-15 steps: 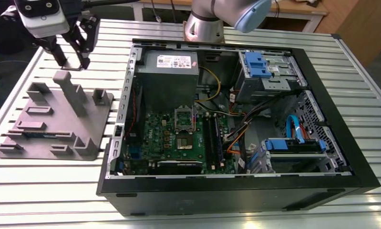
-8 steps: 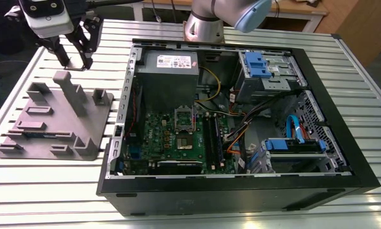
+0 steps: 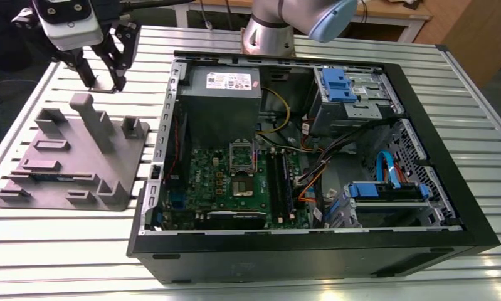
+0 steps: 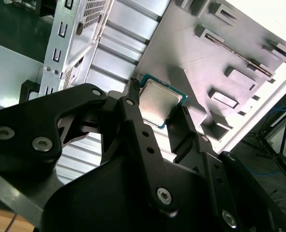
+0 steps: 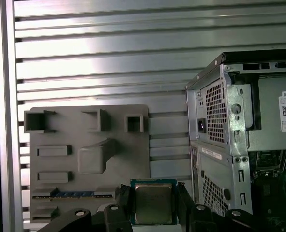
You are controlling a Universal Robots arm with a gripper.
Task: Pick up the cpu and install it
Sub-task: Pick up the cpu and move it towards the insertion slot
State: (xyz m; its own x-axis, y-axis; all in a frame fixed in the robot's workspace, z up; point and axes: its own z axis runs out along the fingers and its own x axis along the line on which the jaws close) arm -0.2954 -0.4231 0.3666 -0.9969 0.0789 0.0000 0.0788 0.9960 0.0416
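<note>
My gripper (image 3: 102,80) hangs above the table at the exterior view's upper left, just beyond the grey fixture plate (image 3: 66,157). In both wrist views the cpu (image 5: 153,203), a small square chip with a silvery metal top and a green edge, sits clamped between the two black fingers (image 5: 124,195). The second wrist view shows the cpu (image 4: 157,102) held in the air with the fixture plate (image 4: 220,53) behind it. The open computer case (image 3: 451,207) lies to the exterior view's right, with the motherboard socket (image 3: 243,160) near its middle.
The fixture plate (image 5: 84,159) carries raised blocks, a tall post (image 3: 91,119) and a memory stick (image 5: 67,195) lying in a slot. The case wall (image 5: 215,145) stands beside it. Cables, blue drive bays (image 3: 342,84) and a grey power supply (image 3: 221,88) crowd the case. The arm's base (image 3: 271,31) stands behind the case.
</note>
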